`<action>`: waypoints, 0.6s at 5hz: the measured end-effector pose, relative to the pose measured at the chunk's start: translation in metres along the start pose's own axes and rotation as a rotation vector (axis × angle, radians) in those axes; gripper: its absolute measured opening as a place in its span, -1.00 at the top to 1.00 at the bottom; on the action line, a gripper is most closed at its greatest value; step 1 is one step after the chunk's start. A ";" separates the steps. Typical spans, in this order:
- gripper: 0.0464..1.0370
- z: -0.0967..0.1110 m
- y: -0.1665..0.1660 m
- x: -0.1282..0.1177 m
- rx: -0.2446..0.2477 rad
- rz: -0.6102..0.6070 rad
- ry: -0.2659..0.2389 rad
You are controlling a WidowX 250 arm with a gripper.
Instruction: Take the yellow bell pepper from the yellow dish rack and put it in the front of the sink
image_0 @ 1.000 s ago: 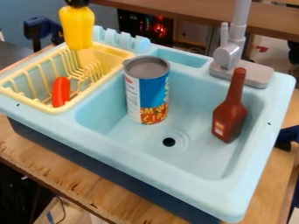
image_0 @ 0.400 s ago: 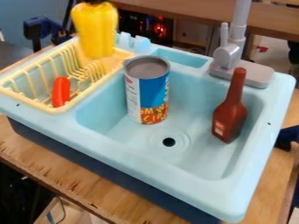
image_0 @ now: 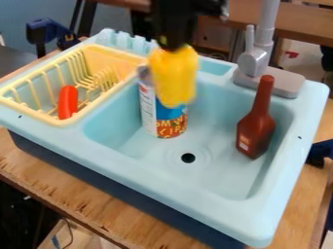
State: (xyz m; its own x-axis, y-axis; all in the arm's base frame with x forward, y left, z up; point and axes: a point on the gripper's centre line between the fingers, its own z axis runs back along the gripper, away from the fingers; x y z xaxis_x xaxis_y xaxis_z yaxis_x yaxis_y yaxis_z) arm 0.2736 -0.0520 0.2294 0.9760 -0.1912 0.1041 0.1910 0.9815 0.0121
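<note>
Item one: we list a yellow bell pepper (image_0: 173, 78), grasped at its upper end by the black gripper (image_0: 172, 47). Its long axis runs close to upright, the free end pointing down. It hangs over the basin of the light-blue sink (image_0: 195, 199), towards the back edge, partly covering the can (image_0: 170, 127) in our view.

Item two: the can, blue, white and orange, upright on the basin floor, nearest the rack side.

Item three: a brown bottle (image_0: 255, 131), leaning, neck up, below the grey faucet (image_0: 255, 61).

Item four: a red-orange oblong thing (image_0: 67, 102) in the pale-yellow rack (image_0: 62, 121), near its front edge.
</note>
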 end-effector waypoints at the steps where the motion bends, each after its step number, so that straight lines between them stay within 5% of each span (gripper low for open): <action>1: 0.88 -0.015 -0.034 0.003 0.010 -0.039 0.043; 3: 0.88 -0.047 -0.061 -0.008 0.037 -0.065 0.176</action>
State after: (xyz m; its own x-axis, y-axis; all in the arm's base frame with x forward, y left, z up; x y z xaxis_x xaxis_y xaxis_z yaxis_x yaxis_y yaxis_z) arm 0.2590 -0.1108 0.1809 0.9655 -0.2497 -0.0738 0.2537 0.9660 0.0500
